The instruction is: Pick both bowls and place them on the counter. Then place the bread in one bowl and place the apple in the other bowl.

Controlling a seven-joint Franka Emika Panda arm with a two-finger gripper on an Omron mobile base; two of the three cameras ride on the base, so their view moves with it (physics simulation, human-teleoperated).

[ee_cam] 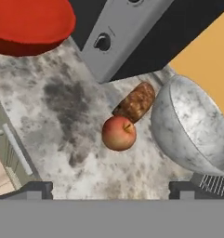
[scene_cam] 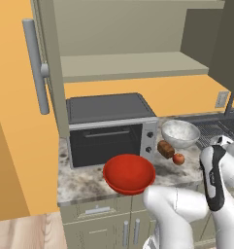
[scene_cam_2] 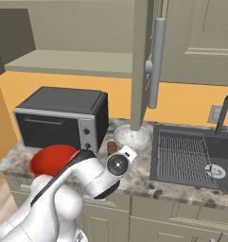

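The glossy red bowl (scene_cam: 129,174) (scene_cam_2: 51,160) (ee_cam: 29,23) rests on the granite counter (scene_cam: 84,182) (ee_cam: 62,116) near its front edge, before the oven. The marbled bowl (scene_cam: 180,133) (scene_cam_2: 134,137) (ee_cam: 192,125) stands further right, beside the sink. Between them lie the brown bread (scene_cam: 165,149) (ee_cam: 135,102) and the red apple (scene_cam: 178,158) (ee_cam: 118,133), touching or nearly so. My gripper (ee_cam: 111,190) hangs open above the counter, the apple just ahead of the gap between its fingertips. Nothing is held. In the right base view my hand covers the apple.
A grey toaster oven (scene_cam: 108,129) (scene_cam_2: 63,118) stands at the back left of the counter. The dark sink (scene_cam_2: 191,156) with a faucet (scene_cam_2: 224,113) lies to the right. An open cabinet door with a long handle (scene_cam: 33,73) (scene_cam_2: 153,61) hangs overhead.
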